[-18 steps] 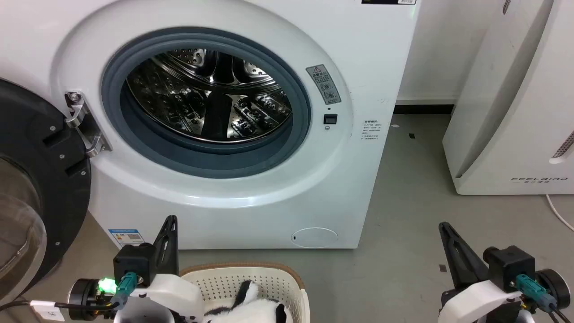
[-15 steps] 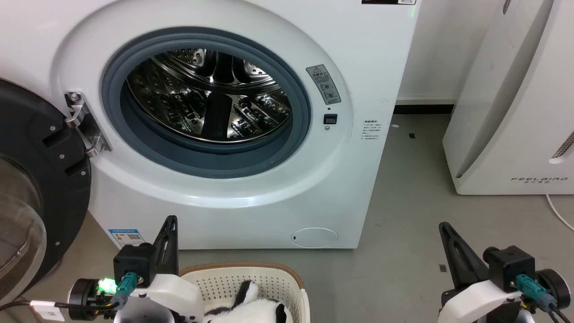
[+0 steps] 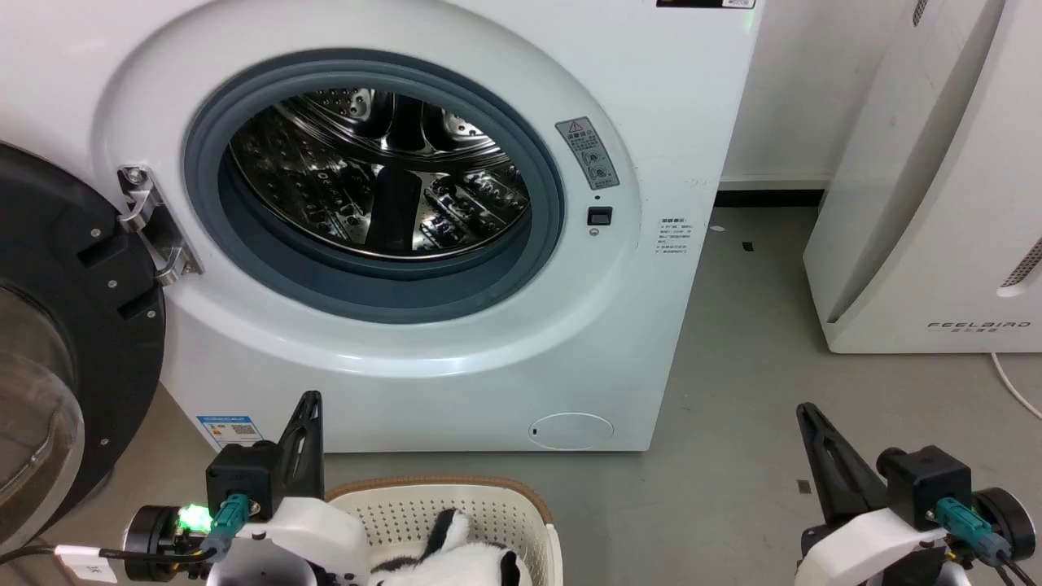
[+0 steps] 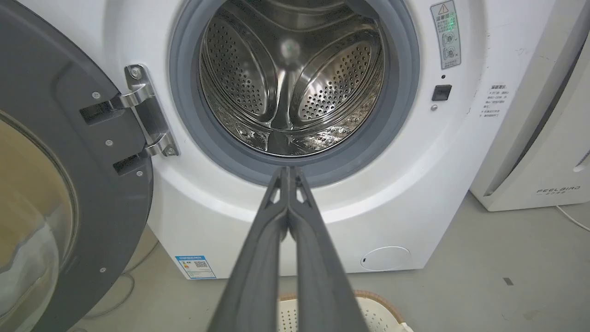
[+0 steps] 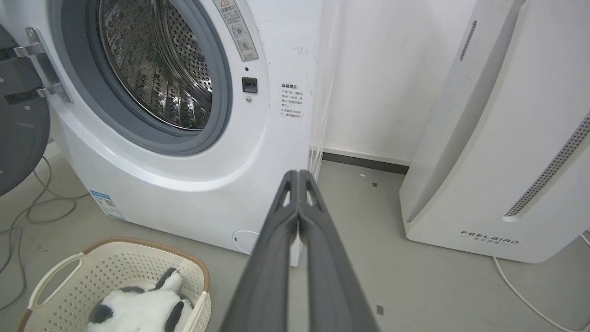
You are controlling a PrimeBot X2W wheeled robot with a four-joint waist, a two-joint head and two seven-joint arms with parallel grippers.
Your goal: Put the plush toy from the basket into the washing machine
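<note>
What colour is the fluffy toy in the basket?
The plush toy is white with black patches, lying in the cream basket. The right wrist view shows it best.

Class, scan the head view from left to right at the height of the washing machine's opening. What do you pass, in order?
open glass door → door hinge → steel drum → warning sticker → white FEELBIRD appliance

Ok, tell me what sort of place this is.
Probably a laundry corner, perhaps in a test room: a front-loading washing machine with its door open, a basket holding a plush toy on the bare grey floor, and a white FEELBIRD appliance beside the washer.
</note>
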